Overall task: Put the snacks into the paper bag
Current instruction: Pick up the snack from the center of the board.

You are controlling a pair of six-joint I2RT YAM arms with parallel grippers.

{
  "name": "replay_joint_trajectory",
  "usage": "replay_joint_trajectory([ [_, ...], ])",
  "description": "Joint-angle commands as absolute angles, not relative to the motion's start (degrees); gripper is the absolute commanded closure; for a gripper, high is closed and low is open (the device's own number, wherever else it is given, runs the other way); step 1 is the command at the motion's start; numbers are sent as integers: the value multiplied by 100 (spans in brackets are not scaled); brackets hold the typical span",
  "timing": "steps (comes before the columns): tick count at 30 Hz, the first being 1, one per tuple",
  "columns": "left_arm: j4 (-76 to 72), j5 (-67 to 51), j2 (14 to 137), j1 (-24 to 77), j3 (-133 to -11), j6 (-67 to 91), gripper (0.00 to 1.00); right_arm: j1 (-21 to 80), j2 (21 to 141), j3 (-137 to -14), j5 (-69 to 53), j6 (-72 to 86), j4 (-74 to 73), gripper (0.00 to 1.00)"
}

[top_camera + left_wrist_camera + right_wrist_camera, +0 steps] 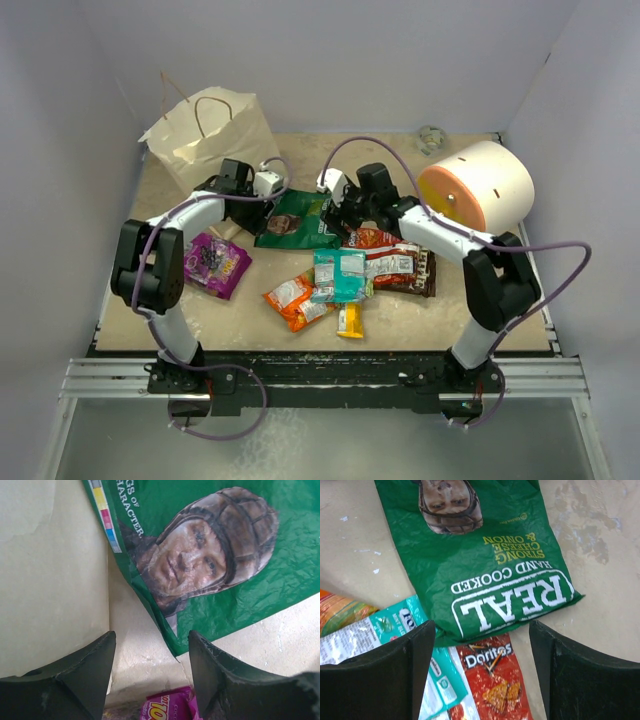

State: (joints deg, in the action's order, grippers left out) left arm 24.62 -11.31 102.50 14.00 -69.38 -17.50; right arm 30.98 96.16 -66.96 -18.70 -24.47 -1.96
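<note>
Your left gripper (150,642) and right gripper (482,627) both hang with fingers apart, gripping nothing, over the green chip bag (296,220), which lies flat. The paper bag (215,135) stands at the far left, and the teal pouch (340,275) lies nearer.

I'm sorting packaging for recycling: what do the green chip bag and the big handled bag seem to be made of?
The green chip bag looks like thin glossy plastic film, judging by its fine crinkles and sheen. The paper bag looks like matte pale paper, with stiff creases and thin twisted handles.
</note>
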Motion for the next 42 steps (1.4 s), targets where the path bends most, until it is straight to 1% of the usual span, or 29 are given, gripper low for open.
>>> replay_joint_trajectory([
  [1,2146,-1284,10329,1292,-7041,-1549,36,3256,9931,-7189,-1830,-2529,-14,23],
  [6,2173,-1561,10515,1292,-6993,-1487,36,3287,10177,-7270,-1812,-2544,-45,26],
  [16,2175,-1949,10802,1298,-6892,-1357,48,3283,10288,-7097,-1758,-2591,-9,31],
  [19,2200,-2158,10869,1308,-6883,-1339,53,3287,10224,-7005,-1748,-2633,-42,31],
  [21,2209,-2327,10889,1322,-6875,-1374,58,3287,10154,-6943,-1742,-2659,-81,32],
  [23,2186,-2436,10858,1338,-6850,-1445,66,3287,10062,-6882,-1767,-2666,-128,32],
  [27,2094,-2608,10734,1411,-6841,-1630,87,3278,9819,-6831,-1793,-2668,-161,32],
  [31,2031,-2641,10386,1550,-6899,-2024,99,3245,9522,-6812,-1737,-2677,-183,32],
  [32,1986,-2637,10238,1601,-6874,-2171,100,3228,9444,-6807,-1721,-2680,-192,32],
  [38,2070,-2836,9235,1952,-6931,-3205,100,3038,8790,-6690,-1619,-2649,-212,32],
  [42,2591,-2944,8873,2240,-7465,-3852,100,2760,8346,-6595,-1811,-2492,-238,31],
])
